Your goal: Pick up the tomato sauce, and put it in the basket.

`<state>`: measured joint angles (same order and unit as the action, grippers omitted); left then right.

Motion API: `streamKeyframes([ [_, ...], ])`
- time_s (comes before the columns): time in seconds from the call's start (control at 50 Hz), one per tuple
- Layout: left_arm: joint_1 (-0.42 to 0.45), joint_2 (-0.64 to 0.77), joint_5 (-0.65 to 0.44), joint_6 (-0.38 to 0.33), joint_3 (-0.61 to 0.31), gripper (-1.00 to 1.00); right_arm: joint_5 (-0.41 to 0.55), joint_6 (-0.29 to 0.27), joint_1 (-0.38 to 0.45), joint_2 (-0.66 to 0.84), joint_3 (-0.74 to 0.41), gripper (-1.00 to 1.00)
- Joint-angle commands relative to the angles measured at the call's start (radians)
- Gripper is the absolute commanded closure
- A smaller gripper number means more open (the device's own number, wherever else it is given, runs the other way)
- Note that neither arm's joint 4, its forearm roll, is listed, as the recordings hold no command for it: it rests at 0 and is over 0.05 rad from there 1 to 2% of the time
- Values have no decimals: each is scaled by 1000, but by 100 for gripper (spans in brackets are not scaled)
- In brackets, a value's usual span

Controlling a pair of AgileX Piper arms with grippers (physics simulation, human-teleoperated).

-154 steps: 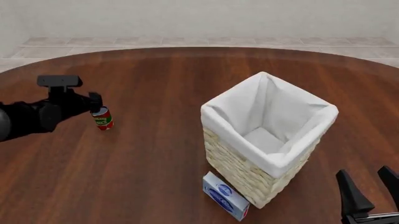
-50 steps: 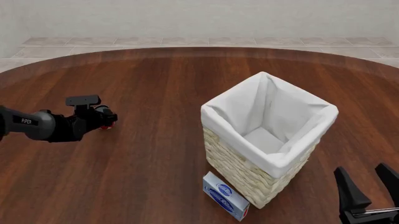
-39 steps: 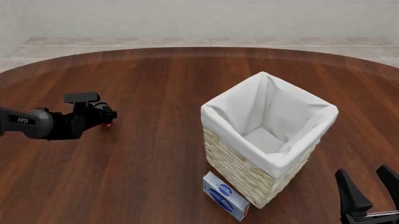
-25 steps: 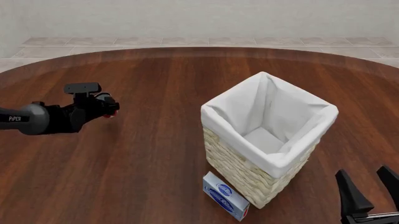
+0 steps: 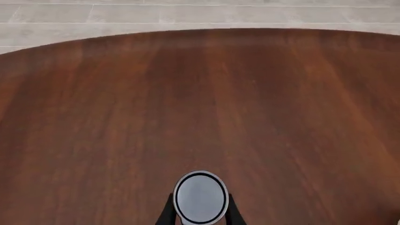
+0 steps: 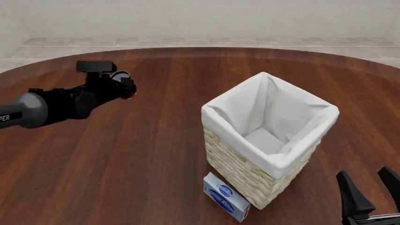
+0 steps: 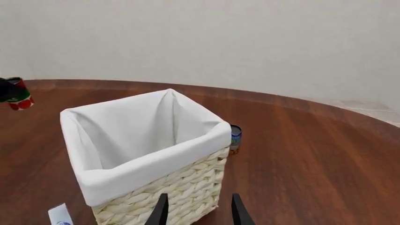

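The tomato sauce, a small red can with a green and white band, is held off the table by my left gripper (image 6: 123, 84), which is shut on it; a bit of its red side (image 6: 130, 93) shows. In the left wrist view its silvery top (image 5: 200, 197) sits between the two fingers (image 5: 166, 215). In the right wrist view the can (image 7: 19, 97) hangs in the air at the far left. The basket (image 6: 250, 180), pale wicker with a white liner, stands right of centre, well to the right of the can; it also shows in the right wrist view (image 7: 181, 185). My right gripper (image 6: 372, 197) is open and empty at the near right, close to the basket (image 7: 198, 211).
A flat blue-and-white box (image 6: 225, 197) lies against the basket's near side and shows in the right wrist view (image 7: 62, 216). A small blue can (image 7: 235, 137) stands behind the basket. The dark wooden table (image 6: 156, 154) has a curved far edge.
My left gripper closed on the tomato sauce and has lifted it off the table, moving up and to the right. The right arm has stayed still.
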<state>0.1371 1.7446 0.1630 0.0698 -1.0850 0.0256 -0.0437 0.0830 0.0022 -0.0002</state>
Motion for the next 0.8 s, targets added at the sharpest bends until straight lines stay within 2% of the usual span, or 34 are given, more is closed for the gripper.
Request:
streamKeyframes([
  [0.02,94,-65,-56,-6,-51,100,-1,0,0,0,0,-100],
  [0.18,181,-95,-106,-5,-101,100,-1,-3,4,0,0,-100],
  [0.8,385,-123,-208,-8,-227,100,-2,-2,10,-1,0,-100],
])
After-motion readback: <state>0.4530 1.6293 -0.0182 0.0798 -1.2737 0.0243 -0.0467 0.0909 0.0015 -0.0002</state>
